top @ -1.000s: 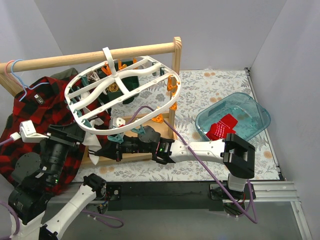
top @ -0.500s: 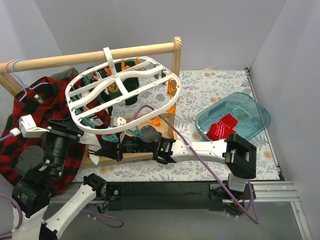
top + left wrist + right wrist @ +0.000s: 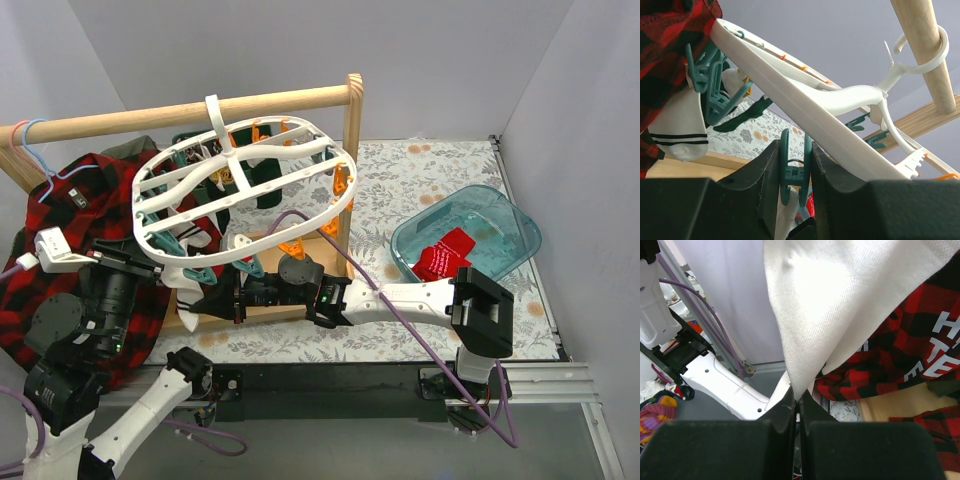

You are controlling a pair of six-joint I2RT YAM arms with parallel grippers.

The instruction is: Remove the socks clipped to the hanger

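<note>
The white oval hanger (image 3: 240, 190) hangs tilted from the wooden rail (image 3: 150, 115) by its hook. In the left wrist view my left gripper (image 3: 795, 150) is shut on a teal clip (image 3: 792, 172) under the hanger's rim (image 3: 805, 110), and a white sock (image 3: 785, 220) hangs from that clip. My right gripper (image 3: 799, 400) is shut on the lower tip of that white sock (image 3: 840, 300); from above it sits below the hanger's near edge (image 3: 205, 300). Another white sock with black stripes (image 3: 682, 125) hangs from teal clips. A dark green sock (image 3: 262, 170) shows through the frame.
A red-and-black plaid shirt (image 3: 60, 230) hangs on a thin hanger at the rail's left end. A clear blue bin (image 3: 520, 235) at the right holds a red sock (image 3: 445, 255). The rail's wooden upright (image 3: 352, 150) stands just right of the hanger.
My left gripper's jaws have closed onto the teal clip. The hanger has swung and tilted a little. The right gripper has kept its hold on the sock.
</note>
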